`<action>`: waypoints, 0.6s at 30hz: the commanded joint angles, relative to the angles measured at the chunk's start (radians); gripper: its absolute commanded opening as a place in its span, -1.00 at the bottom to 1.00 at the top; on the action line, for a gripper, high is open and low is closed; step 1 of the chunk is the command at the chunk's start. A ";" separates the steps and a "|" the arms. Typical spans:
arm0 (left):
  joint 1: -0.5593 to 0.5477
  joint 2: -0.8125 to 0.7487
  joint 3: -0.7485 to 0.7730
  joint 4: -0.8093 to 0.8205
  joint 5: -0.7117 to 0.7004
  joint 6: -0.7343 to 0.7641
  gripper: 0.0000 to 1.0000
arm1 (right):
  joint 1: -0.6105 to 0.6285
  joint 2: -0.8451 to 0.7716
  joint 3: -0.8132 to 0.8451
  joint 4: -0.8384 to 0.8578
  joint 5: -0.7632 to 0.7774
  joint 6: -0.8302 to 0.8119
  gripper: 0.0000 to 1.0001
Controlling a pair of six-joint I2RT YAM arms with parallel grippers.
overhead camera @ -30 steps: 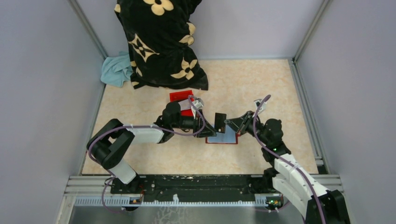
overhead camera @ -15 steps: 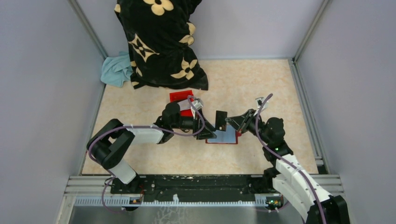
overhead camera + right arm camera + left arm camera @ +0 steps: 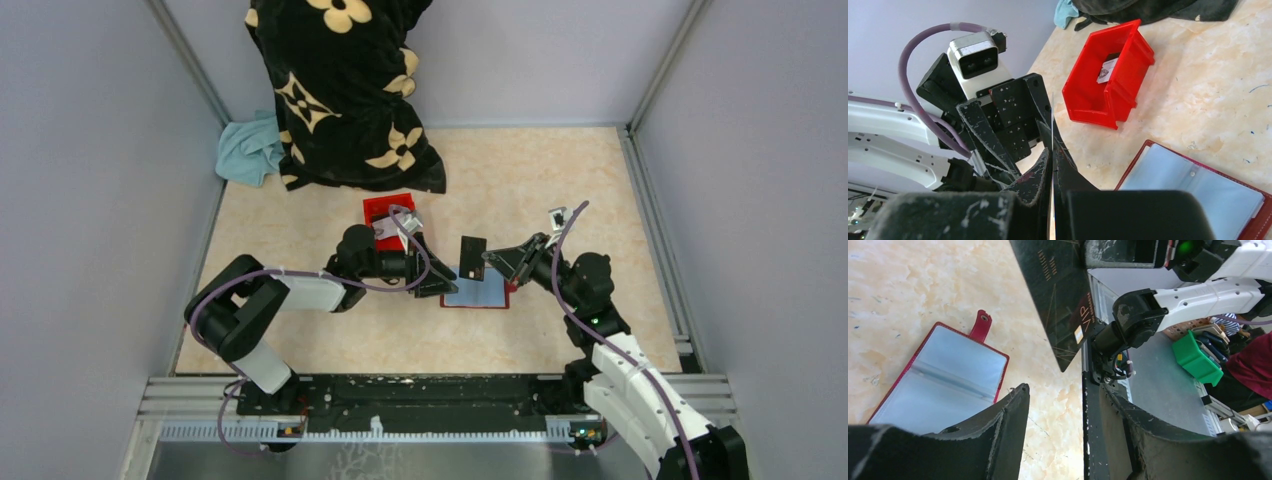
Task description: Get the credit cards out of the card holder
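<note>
Top external view: the card holder (image 3: 480,294) lies open and flat near the middle of the table (image 3: 560,180), clear sleeves facing up, and I cannot tell whether any sleeve has a card left in it. The right gripper (image 3: 487,258) is clenched on one edge of a dark credit card (image 3: 472,257) with gold lettering. The card is held roughly flat in the air, above the holder's far edge and clear of it. The left gripper (image 3: 440,285) is released, jaws spread and holding nothing, well above the table at the holder's left edge and pointed toward the card. A red bin (image 3: 385,208) stands just beyond the left arm, toward the table's far edge. Judged step: transfer of the extracted card, probably a hand-over to the left gripper for placing in the bin. Procedure: keep the right pinch firm until the other jaws have closed. Present the card's free edge squarely between the spread left fingers, face parallel to the pads. Close on a generous area, not a corner. Release the right side only afterward. Risk: a thin, smooth card can pivot or slip if gripped off-centre, and a left wrist brought low may nudge the holder.
</note>
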 commanded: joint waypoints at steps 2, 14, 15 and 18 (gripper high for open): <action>0.004 0.010 -0.009 0.179 0.058 -0.091 0.16 | -0.006 0.012 -0.007 0.142 -0.040 0.054 -1.00; 0.009 0.048 -0.016 0.306 0.092 -0.181 0.01 | -0.006 0.058 -0.037 0.234 -0.053 0.097 -1.00; 0.009 0.043 -0.016 0.296 0.090 -0.175 -0.04 | -0.006 0.058 -0.039 0.237 -0.056 0.101 -1.00; 0.009 0.045 -0.017 0.308 0.098 -0.174 -0.14 | -0.005 0.063 -0.048 0.262 -0.065 0.114 -1.00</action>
